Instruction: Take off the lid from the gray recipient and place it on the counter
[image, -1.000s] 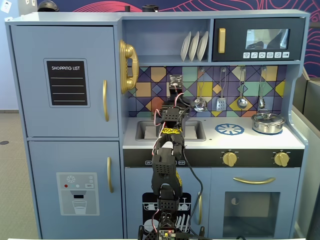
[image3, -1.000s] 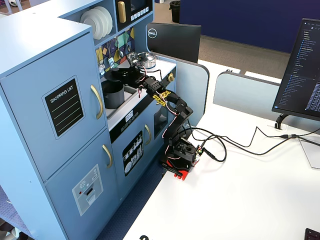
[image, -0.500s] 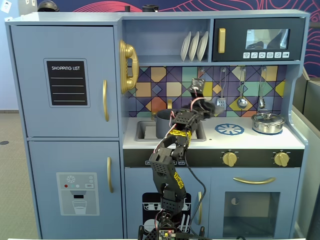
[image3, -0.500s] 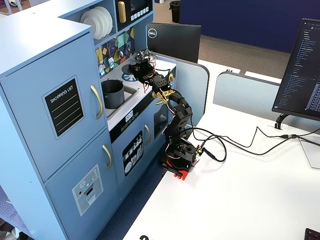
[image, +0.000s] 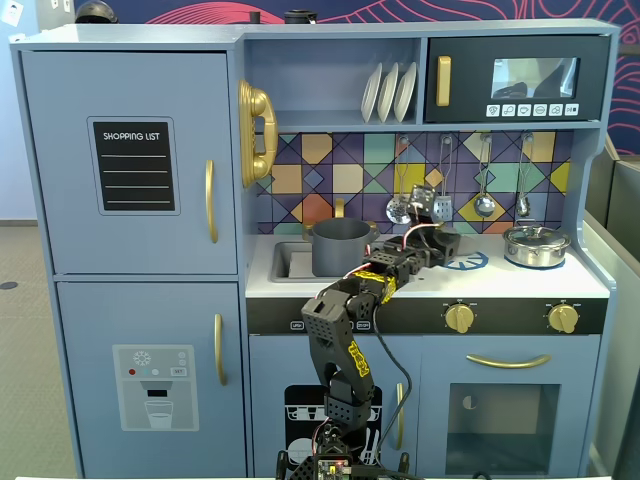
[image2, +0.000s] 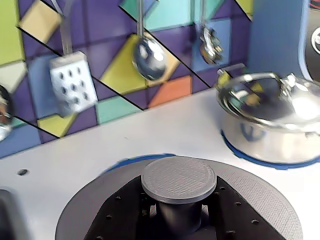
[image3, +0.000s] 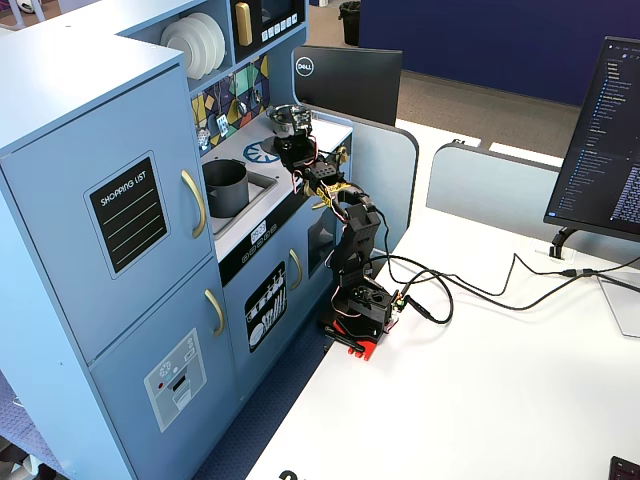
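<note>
A: Biggest first, the blue toy kitchen (image: 130, 250)?

B: Yes, fills a fixed view. Its white counter (image: 520, 282) runs across the middle, sink at the left, shiny steel pot (image: 536, 244) at the right on a blue burner ring.

A: The gray recipient (image: 340, 247)?

B: Upright, axis vertical, open mouth up, no lid on it. It sits at the sink, left of the arm in that view. Also seen in the other fixed view (image3: 226, 186), open top plain.

A: Arm?

B: Black arm (image: 342, 340) rises from its base in front of the kitchen and reaches over the counter toward the burner print (image: 466, 262).

A: The lid (image2: 250, 200)?

B: In the wrist view it's flat, disc face level with the counter, knob (image2: 179, 179) pointing straight up. Blue ring edge shows just behind it, so it's over the burner print. Can't tell whether it touches the counter.

A: And the hand (image2: 178, 220)?

B: Clamped on the lid's knob stem, black fingers (image2: 125, 215) pressed in on both sides under the knob cap.

A: Small stuff?

B: Hanging on the tiled backsplash: a slotted spatula (image2: 73, 82), a ladle (image2: 149, 58), another utensil (image2: 211, 45). Steel pot (image2: 272, 125) is to the lid's right in the wrist view, apart from it.
</note>
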